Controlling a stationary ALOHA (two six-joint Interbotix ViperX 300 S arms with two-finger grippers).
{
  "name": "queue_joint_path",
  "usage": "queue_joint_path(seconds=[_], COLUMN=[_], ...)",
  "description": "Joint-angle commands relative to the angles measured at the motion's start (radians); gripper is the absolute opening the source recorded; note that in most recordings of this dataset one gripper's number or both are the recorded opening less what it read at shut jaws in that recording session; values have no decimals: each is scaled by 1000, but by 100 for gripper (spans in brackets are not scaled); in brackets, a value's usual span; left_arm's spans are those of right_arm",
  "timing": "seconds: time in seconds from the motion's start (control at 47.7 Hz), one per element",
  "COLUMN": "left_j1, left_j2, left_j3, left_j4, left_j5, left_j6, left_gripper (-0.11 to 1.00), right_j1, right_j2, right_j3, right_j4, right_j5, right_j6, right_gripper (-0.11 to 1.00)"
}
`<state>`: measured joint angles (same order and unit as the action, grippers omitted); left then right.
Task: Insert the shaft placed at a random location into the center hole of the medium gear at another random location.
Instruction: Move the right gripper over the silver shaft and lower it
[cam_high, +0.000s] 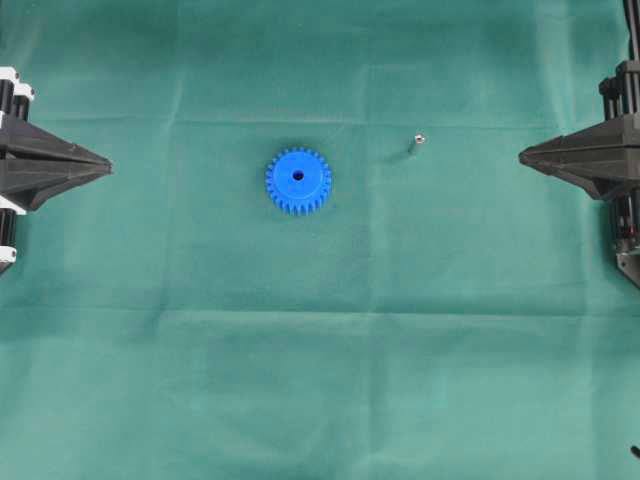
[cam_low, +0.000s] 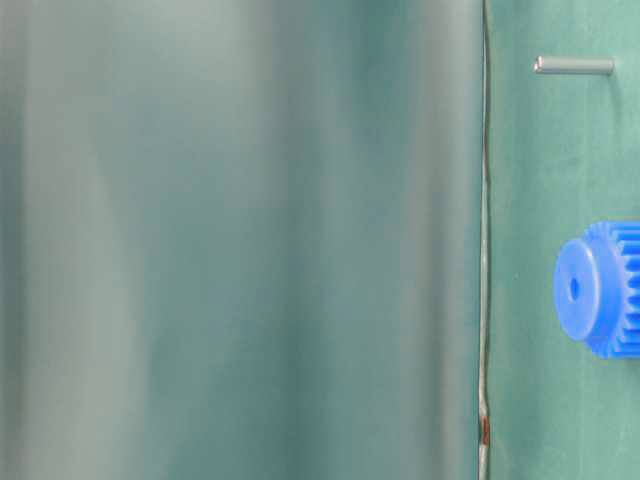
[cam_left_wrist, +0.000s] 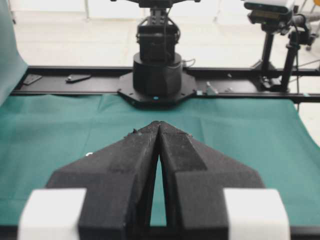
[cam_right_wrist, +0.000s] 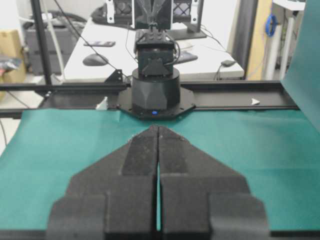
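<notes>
The medium gear (cam_high: 298, 180), bright blue with a toothed rim, lies flat on the green cloth near the middle; its dark center hole (cam_high: 298, 176) faces up. The table-level view shows the medium gear (cam_low: 600, 288) at the right edge. The shaft (cam_high: 415, 143), a tiny silver pin, stands to the gear's right; the same shaft (cam_low: 574, 66) appears at the top right of the table-level view. My left gripper (cam_high: 108, 165) rests shut at the left edge, empty. My right gripper (cam_high: 522, 156) rests shut at the right edge, empty. Both wrist views show touching fingertips, left gripper (cam_left_wrist: 158, 125), right gripper (cam_right_wrist: 158, 128).
The green cloth (cam_high: 320, 380) covers the whole table. Across the table, each wrist view shows the opposite arm's black base (cam_left_wrist: 157, 75) on a black rail (cam_right_wrist: 240, 97). A blurred green cloth fold (cam_low: 240, 240) fills most of the table-level view.
</notes>
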<state>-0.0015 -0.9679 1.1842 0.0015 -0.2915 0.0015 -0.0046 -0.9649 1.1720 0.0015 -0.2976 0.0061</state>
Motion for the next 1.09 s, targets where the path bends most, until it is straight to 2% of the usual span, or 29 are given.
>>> queue_joint_path(seconds=[0.0, 0.293, 0.545, 0.629, 0.901, 0.943, 1.069], left_j1=[0, 0, 0, 0, 0, 0, 0], left_j2=[11, 11, 11, 11, 11, 11, 11], left_j3=[-29, -28, -28, -28, -26, -28, -26], left_j4=[14, 14, 14, 15, 14, 15, 15], left_j5=[3, 18, 20, 21, 25, 26, 28], left_j6=[-3, -9, -9, -9, -9, -9, -9], left_gripper=[0, 0, 0, 0, 0, 0, 0], right_j1=[-2, -8, -58, -89, -172, -183, -210], right_j2=[9, 64, 183, 244, 502, 552, 666], right_j3=[-6, -11, -3, -3, -32, -40, -54], right_j4=[-6, -3, 12, 26, 35, 35, 38], right_j5=[0, -6, -64, -78, -103, -110, -146], right_j6=[-21, -21, -15, -15, -15, -15, -15], right_gripper=[1, 1, 3, 14, 89, 91, 85])
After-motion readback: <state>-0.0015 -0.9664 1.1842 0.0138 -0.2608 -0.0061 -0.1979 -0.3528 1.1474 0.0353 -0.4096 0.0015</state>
